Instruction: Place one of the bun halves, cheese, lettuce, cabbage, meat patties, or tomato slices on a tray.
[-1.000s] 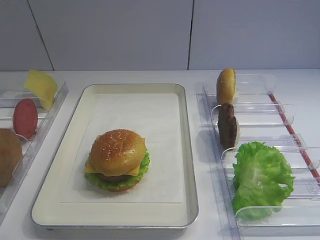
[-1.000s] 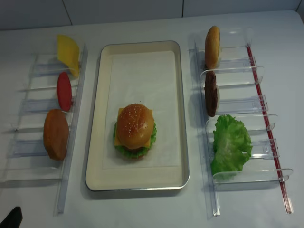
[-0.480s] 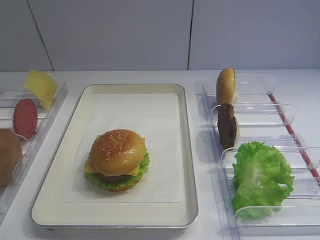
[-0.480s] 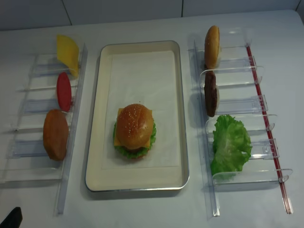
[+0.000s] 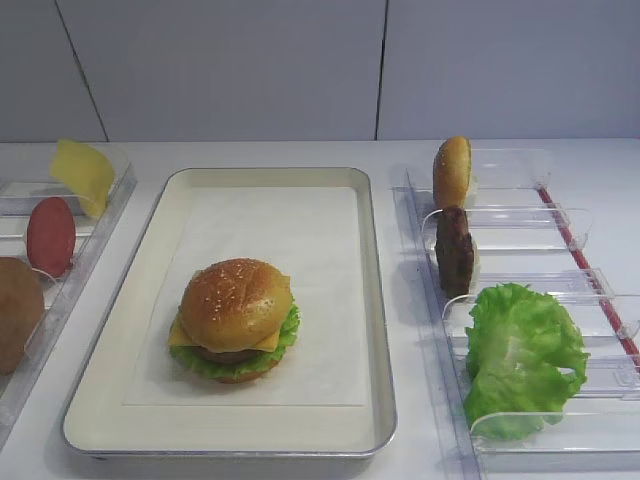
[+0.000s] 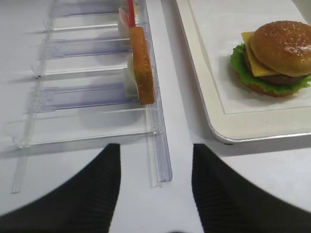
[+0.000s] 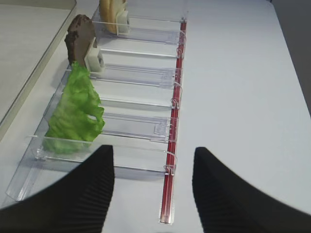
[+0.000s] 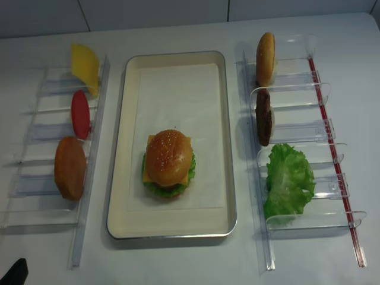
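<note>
On the silver tray [image 5: 378,300] stands a stacked burger: sesame bun half [image 5: 236,300] over cheese, patty and lettuce. The right rack holds an upright bun half [image 5: 452,170], a meat patty [image 5: 455,250] and a lettuce bunch [image 5: 522,355]. The left rack holds cheese [image 5: 82,172], a tomato slice [image 5: 50,235] and another bun half [image 5: 18,312]. My right gripper [image 7: 153,160] hangs open and empty over the near end of the right rack, short of the lettuce [image 7: 75,114]. My left gripper [image 6: 155,160] is open and empty before the left rack's near end, the bun half [image 6: 142,65] ahead.
Clear plastic racks flank the tray, the right one [image 8: 320,178] with a red strip [image 7: 174,126] along its outer side, the left one [image 8: 35,178] with bare slots near me. A white wall rises behind the table. A dark arm part [image 8: 13,272] shows at the front left corner.
</note>
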{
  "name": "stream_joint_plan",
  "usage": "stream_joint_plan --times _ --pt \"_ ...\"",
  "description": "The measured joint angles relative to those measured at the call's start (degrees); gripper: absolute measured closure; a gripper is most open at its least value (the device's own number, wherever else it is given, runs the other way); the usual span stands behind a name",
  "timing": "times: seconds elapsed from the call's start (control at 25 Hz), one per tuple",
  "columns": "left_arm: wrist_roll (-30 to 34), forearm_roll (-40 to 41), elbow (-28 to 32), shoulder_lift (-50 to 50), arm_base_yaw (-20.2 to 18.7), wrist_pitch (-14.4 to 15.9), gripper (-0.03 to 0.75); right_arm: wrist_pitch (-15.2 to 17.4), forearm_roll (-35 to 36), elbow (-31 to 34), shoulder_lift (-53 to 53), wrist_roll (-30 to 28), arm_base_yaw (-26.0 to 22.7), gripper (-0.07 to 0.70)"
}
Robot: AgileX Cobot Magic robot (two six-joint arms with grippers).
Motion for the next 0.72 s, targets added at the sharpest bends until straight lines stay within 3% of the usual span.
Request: stream_joint_plan --times 0.72 --pt "0.00 0.00 0.00 0.00 0.00 0.00 0.398 0.00 0.00 0.00 0.00 0.00 0.00 0.237"
